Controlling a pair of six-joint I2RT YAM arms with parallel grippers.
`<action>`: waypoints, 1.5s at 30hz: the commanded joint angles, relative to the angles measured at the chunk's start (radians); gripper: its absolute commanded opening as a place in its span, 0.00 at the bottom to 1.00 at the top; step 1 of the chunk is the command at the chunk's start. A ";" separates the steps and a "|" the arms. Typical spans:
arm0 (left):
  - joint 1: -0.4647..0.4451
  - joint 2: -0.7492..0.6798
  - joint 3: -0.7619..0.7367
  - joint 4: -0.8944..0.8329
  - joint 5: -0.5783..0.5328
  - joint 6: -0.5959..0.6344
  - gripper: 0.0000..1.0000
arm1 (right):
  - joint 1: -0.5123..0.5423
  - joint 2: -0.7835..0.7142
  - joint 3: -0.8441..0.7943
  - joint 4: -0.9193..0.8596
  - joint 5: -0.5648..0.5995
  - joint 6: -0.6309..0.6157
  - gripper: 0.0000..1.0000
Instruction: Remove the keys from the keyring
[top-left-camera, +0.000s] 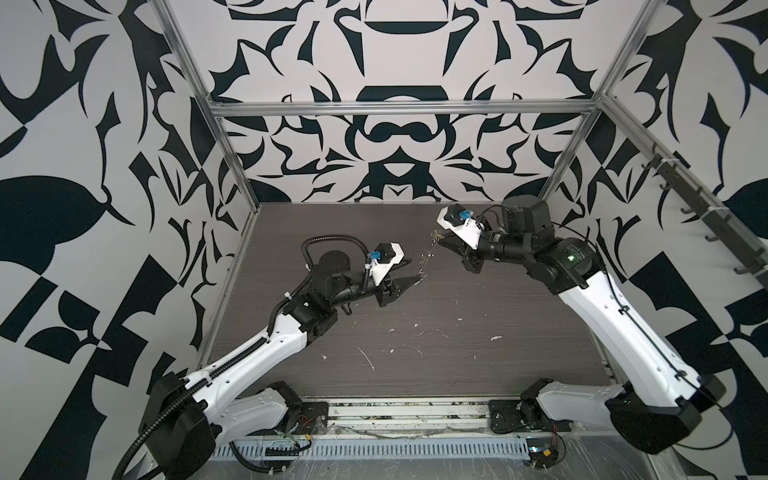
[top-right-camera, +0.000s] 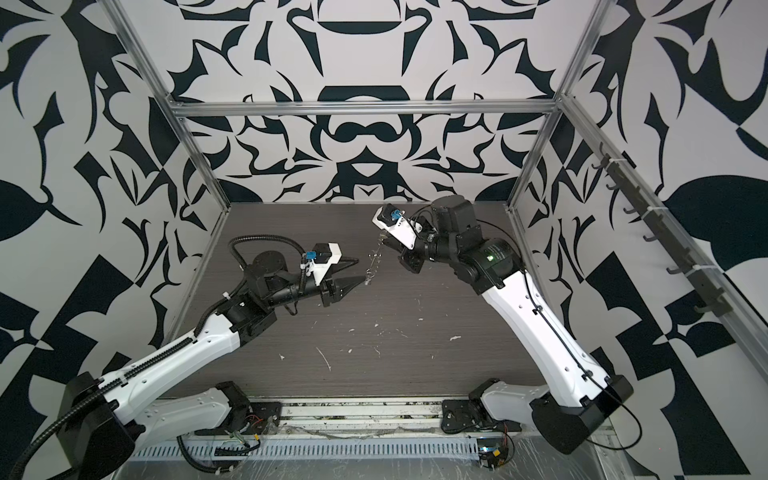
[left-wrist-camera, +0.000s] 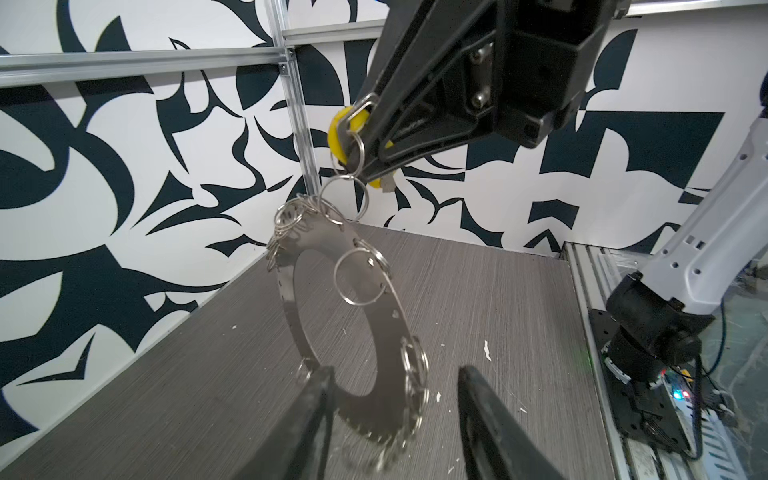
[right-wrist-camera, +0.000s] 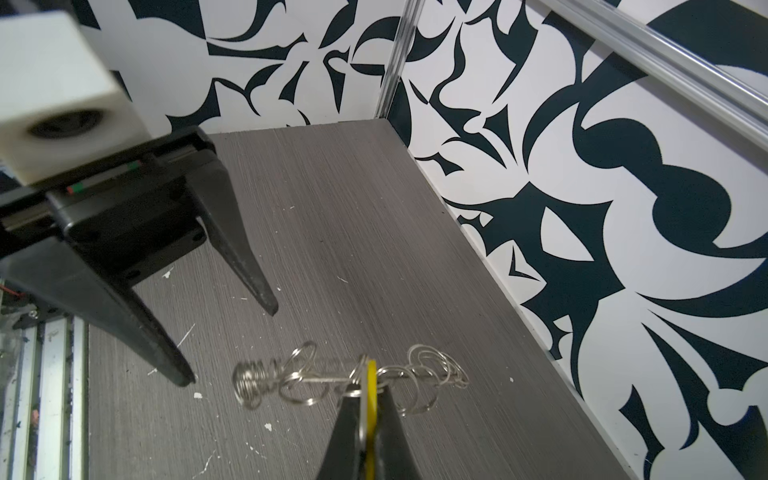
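Left gripper (left-wrist-camera: 397, 370), frame bottom, jaws apart by keyring (left-wrist-camera: 390, 332): pinch its rim squarely; right gripper (left-wrist-camera: 365, 175), upper centre, clamps keys (left-wrist-camera: 337, 141).

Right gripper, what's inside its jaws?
The yellow key tag is pinched in the shut right gripper; the gripper covers the tag's middle, so only its ends show. The keyring hangs below.

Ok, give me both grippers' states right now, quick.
Left gripper: open, gripping nothing.
Right gripper: shut on the yellow key tag, with the keyring hanging from it.
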 joint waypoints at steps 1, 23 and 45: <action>-0.005 -0.037 0.036 -0.044 -0.104 0.029 0.56 | 0.007 0.013 0.070 0.048 0.037 0.148 0.00; 0.003 -0.112 0.105 -0.132 0.187 0.081 0.44 | 0.021 -0.238 -0.410 0.560 -0.336 -0.164 0.00; 0.101 -0.073 0.152 -0.204 0.262 0.143 0.39 | 0.021 -0.228 -0.446 0.599 -0.371 -0.265 0.00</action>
